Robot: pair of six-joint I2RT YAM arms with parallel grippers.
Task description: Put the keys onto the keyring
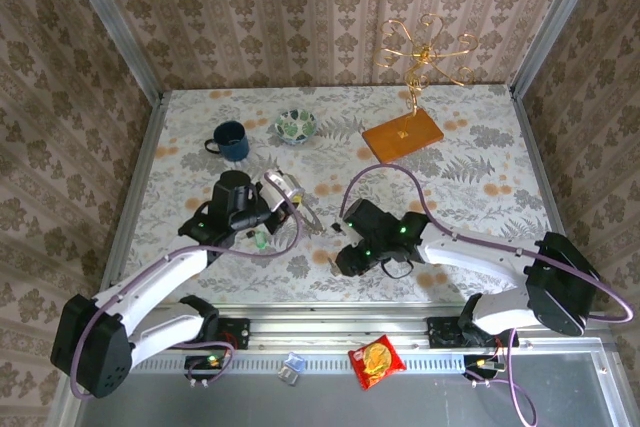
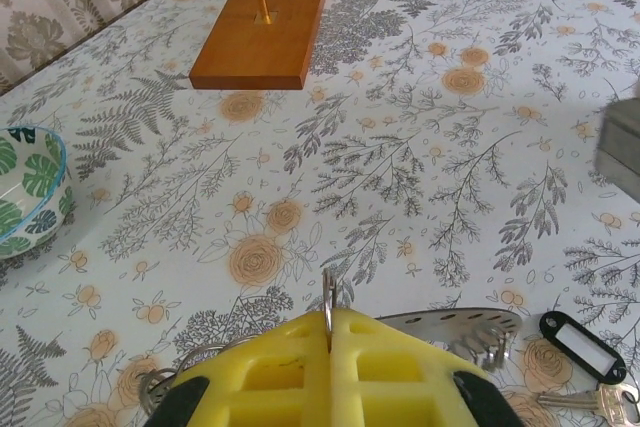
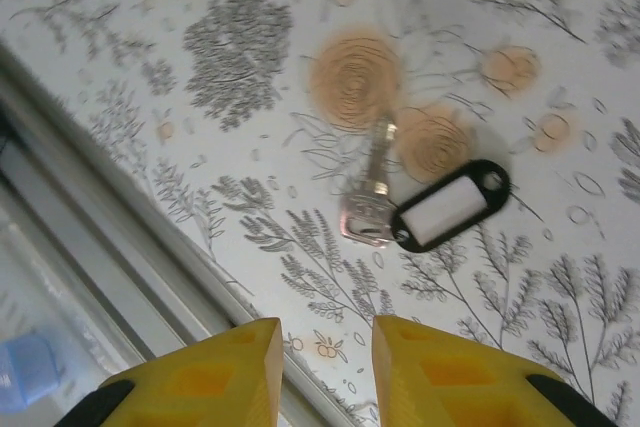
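Near the middle of the right wrist view, a silver key (image 3: 368, 197) lies flat on the flowered table (image 3: 240, 47). Its head is right beside a black tag (image 3: 450, 205) with a white label. The right gripper (image 3: 325, 347) hangs above it at the bottom edge of the frame. Its yellow fingers are partly spread, with nothing between them and touching nothing.

To pick well, it should probably come down square over the key rather than the tag. Closing on the blade would keep the head and its hole clear for threading.

At the bottom of the left wrist view, the left gripper (image 2: 330, 319) is pinched tight on the thin wire of the keyring (image 2: 328, 292), which stands upright out of the fingers. In the overhead view a small green key (image 1: 262, 240) lies just below that gripper, left of centre.
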